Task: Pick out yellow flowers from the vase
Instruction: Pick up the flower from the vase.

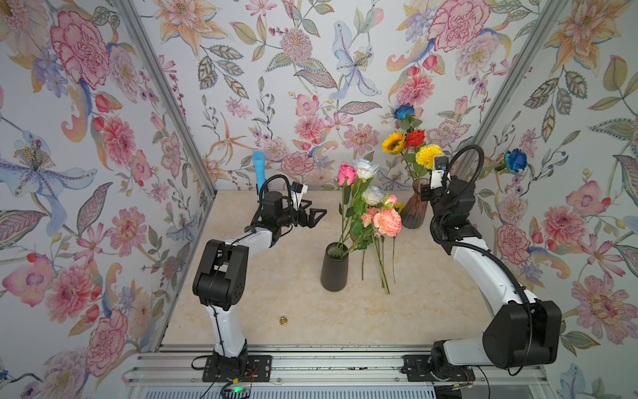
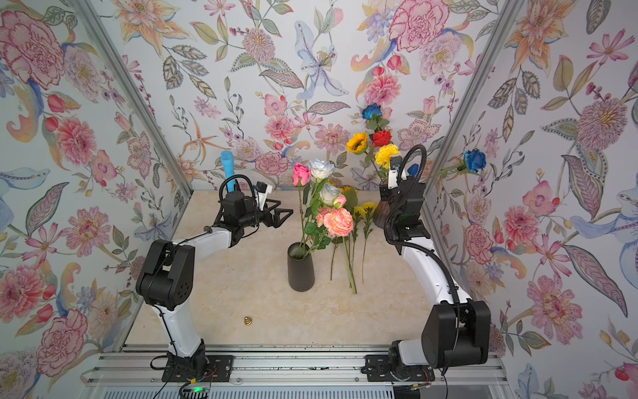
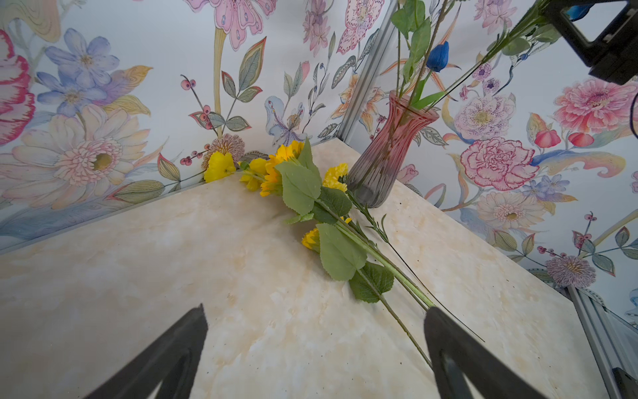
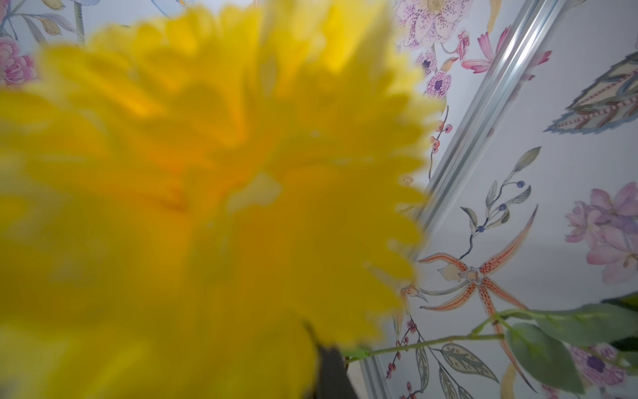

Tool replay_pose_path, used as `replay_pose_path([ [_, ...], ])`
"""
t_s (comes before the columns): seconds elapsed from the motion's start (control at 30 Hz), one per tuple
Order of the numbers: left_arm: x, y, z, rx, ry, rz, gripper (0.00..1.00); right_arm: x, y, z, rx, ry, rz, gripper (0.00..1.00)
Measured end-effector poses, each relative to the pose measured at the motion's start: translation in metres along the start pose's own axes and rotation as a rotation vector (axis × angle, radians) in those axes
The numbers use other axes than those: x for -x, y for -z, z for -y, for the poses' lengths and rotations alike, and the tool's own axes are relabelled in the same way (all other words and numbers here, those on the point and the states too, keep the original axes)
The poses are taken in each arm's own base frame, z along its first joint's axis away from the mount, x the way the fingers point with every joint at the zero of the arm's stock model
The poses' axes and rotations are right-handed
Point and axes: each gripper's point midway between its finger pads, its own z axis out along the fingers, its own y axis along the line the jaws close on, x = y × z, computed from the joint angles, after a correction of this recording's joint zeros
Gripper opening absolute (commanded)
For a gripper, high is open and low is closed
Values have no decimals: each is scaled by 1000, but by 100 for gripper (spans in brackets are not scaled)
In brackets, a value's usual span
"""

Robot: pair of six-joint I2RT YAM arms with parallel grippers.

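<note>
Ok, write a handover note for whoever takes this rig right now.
Left gripper: open, empty, hovering over the table.
Right gripper: shut beside the glass vase, close below the yellow pompom; the grip itself is hidden.
Done: several yellow flowers lie on the table beside that vase.
To do: pompom and sunflower stand in it.

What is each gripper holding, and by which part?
The left gripper is open and empty. The right gripper is shut, apparently on the stem of the yellow pompom flower, below its head; the contact itself is hidden.
</note>
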Motion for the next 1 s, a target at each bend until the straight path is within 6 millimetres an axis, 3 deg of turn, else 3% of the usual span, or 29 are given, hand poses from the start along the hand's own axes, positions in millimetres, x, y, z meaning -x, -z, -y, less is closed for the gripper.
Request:
replay_pose_path([
  [0.17,5,2,2,-1,-7,8,100,24,20,7,22,-39,18,0],
  [0.67,6,2,3,-1,-9,9,100,95,56,18,139,-136,28,0],
  [1.0,6,2,3,-1,-9,10,100,117,82,16,230,-194,-43,0],
])
